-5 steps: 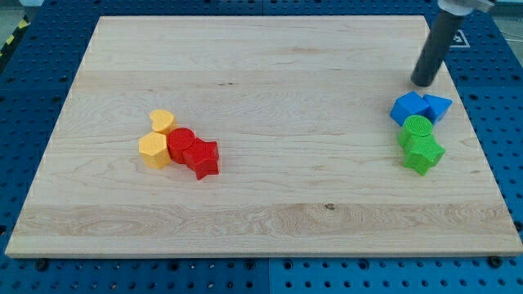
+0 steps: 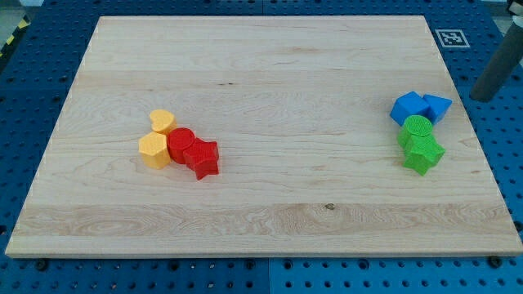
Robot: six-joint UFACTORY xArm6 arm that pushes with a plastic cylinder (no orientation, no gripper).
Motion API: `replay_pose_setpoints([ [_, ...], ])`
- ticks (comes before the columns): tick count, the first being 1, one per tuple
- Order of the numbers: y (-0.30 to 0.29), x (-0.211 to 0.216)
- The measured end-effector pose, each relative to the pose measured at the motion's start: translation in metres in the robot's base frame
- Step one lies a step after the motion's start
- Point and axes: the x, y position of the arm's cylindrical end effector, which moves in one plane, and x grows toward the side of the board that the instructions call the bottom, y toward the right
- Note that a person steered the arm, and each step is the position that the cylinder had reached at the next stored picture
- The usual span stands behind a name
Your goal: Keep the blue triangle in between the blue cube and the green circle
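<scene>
Blue triangle (image 2: 438, 106) touching blue cube (image 2: 409, 107), green circle (image 2: 417, 128) below, my tip (image 2: 482, 96) right, gripperless.

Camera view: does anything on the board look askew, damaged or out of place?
Nothing stands out. The blue cube, blue triangle, green circle and green star cluster at the view's right. The yellow and red blocks cluster at left. My tip sits off the board, right of the blue triangle.
</scene>
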Motion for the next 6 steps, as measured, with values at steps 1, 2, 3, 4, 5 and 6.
replay_pose_setpoints([
  [1, -0.017, 0.003],
  [2, -0.039, 0.007],
  [3, -0.047, 0.027],
  [4, -0.049, 0.037],
  [5, -0.052, 0.04],
  [6, -0.056, 0.041],
])
